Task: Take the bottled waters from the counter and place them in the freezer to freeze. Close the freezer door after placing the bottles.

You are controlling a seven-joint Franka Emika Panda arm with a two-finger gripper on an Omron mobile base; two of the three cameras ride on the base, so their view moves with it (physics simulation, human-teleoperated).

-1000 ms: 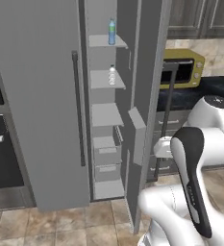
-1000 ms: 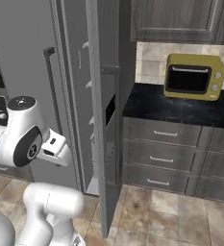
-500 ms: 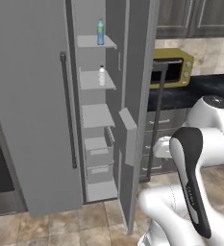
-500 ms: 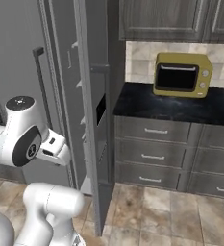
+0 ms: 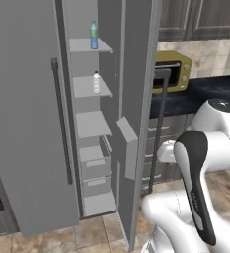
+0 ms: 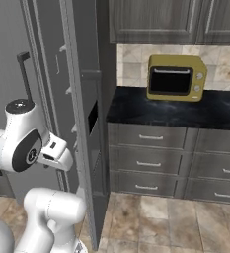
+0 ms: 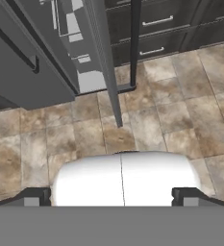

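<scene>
Beige-brown stone floor tiles, a tan tiled backsplash, dark wood upper cabinets, a yellow toaster oven.

From my seat, the tall flat grey freezer runs off the top and left edges of the left base view. Its open door covers the left end of the yellow-green toaster oven and part of the black marble-look counter. The two small clear plastic bottles are too small to read any labels.
</scene>
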